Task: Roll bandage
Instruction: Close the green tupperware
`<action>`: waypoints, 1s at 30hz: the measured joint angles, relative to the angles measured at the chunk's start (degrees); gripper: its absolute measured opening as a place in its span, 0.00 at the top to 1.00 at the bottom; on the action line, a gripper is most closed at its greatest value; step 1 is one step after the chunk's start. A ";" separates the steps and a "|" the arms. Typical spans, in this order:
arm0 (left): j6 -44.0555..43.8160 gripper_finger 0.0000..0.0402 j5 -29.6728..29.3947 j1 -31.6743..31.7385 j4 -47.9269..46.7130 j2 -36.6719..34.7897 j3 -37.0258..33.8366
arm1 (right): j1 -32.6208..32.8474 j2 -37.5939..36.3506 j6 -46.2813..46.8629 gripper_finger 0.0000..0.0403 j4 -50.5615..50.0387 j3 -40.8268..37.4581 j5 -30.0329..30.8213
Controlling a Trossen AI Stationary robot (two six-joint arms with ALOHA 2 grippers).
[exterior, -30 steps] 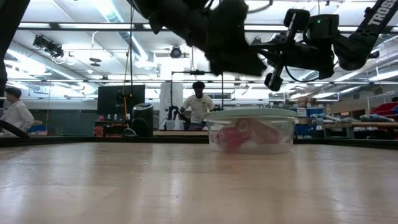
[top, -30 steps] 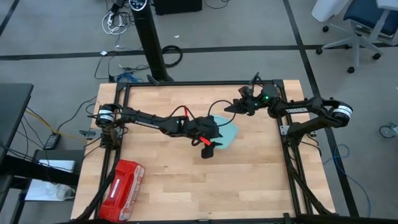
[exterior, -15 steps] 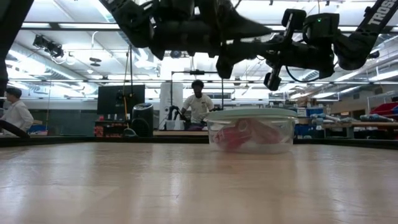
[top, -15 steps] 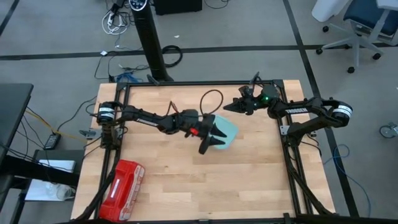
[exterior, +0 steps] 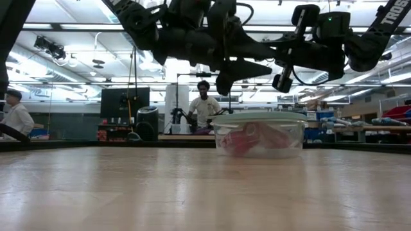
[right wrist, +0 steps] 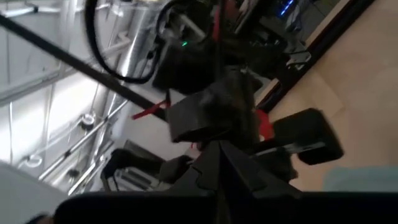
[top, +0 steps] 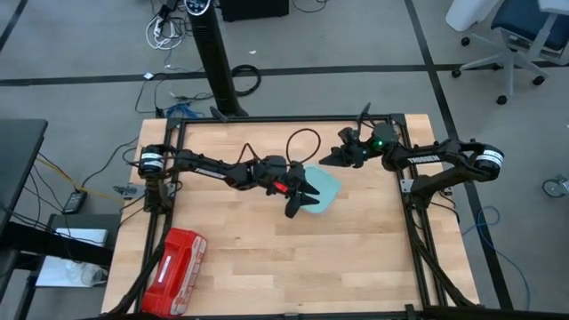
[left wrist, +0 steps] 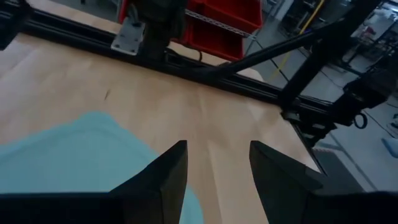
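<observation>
I count two arms over one table [top: 356, 258]. My left gripper [top: 305, 203] hangs above the one lidded tub [exterior: 259, 135], fingers [left wrist: 165, 180] part open, holding nothing. My right gripper [top: 325, 159] waits just behind the tub, pinched closed and empty. One bandage [exterior: 247, 140] lies inside the tub. One red case [top: 175, 269] sits at the table's near left corner.

My left arm reached across the middle of the table from its base at my left edge, elbow slightly bent. My left gripper [top: 305, 201] hung above the tabletop with its fingers [left wrist: 166, 180] part open and nothing between them. My right arm stretched inward from the right side, raised, my right gripper [top: 325, 159] pinched closed and empty.
</observation>
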 joint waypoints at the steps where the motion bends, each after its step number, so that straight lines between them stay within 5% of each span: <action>1: 0.01 0.56 0.12 -0.24 -0.39 -0.39 0.00 | 0.24 0.00 0.35 0.97 -0.01 0.00 1.15; 22: 4.50 0.56 -1.10 3.47 -9.83 -3.30 0.11 | 1.94 0.02 1.89 0.97 -9.42 -0.02 -0.62; 30: 3.84 0.56 -1.83 4.30 -14.02 -2.58 0.11 | 6.73 1.99 4.75 0.97 -8.78 4.69 3.19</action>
